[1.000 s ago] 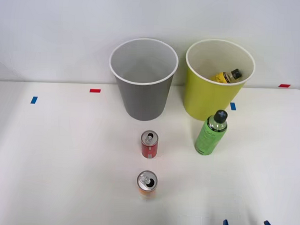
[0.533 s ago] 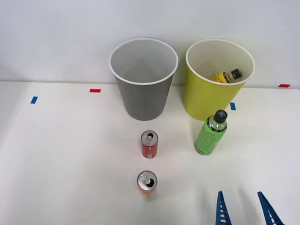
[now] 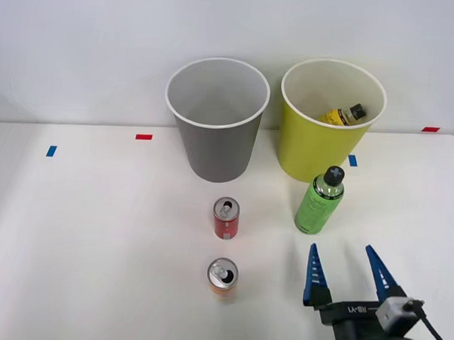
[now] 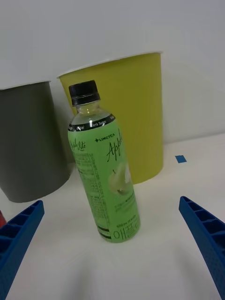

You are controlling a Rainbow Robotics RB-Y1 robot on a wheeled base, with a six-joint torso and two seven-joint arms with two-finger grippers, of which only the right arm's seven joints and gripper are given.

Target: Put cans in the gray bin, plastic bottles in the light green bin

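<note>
As it hangs over the near edge of the white table (image 3: 73, 246), right of centre, the right gripper (image 3: 347, 270) has its blue ribbed fingers (image 4: 18, 234) spread wide with nothing between them. Just beyond stands the green-labelled bottle (image 3: 319, 201), upright, black cap on. Left of the gripper, near the table's middle, the orange can (image 3: 223, 278) stands upright with the red can (image 3: 226, 218) behind it. Toward the far edge stand the gray bin (image 3: 217, 121) and, to its right, the light green bin (image 3: 327, 122), the yellow-labelled bottle (image 3: 342, 115) lying inside it.
</note>
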